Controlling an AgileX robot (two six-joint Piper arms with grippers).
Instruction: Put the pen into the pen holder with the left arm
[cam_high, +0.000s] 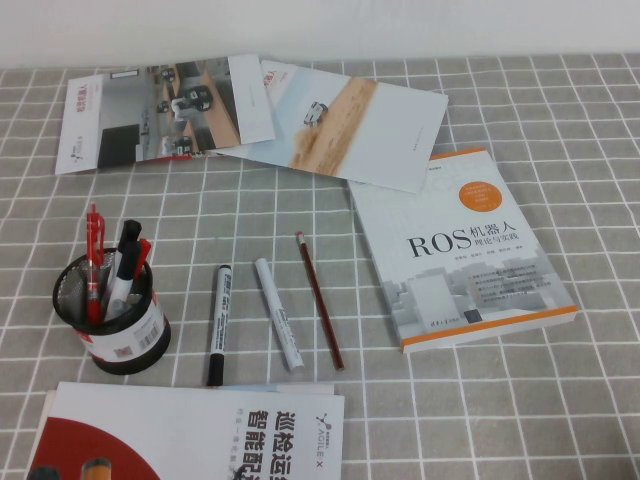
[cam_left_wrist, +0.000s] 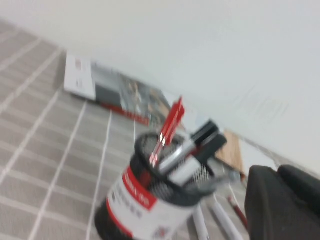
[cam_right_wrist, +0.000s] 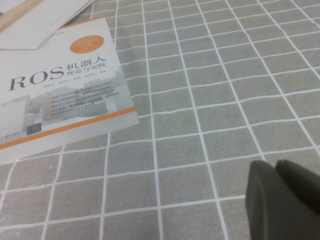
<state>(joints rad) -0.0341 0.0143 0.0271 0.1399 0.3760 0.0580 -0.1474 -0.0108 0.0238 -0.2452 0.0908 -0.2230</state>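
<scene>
My left fingers (cam_left_wrist: 280, 200) show only as a dark blurred shape at the edge of my left wrist view, close beside the pen holder (cam_high: 112, 320); I cannot tell whether they are spread or pressed together. My right fingers (cam_right_wrist: 282, 200) hang over bare checked cloth on the table (cam_high: 480, 400), near the ROS book (cam_high: 462, 250), and there too I cannot tell their state. In the high view, neither of my arms is seen. The pen (cam_high: 217, 324) lies flat on the table, just right of the pen holder and apart from it, black cap toward me. Beside it lies the white marker (cam_high: 278, 314), then the dark-red pencil (cam_high: 319, 299). The holder stands upright with red pens (cam_high: 93, 265) and black-capped markers (cam_high: 124, 262) sticking out.
</scene>
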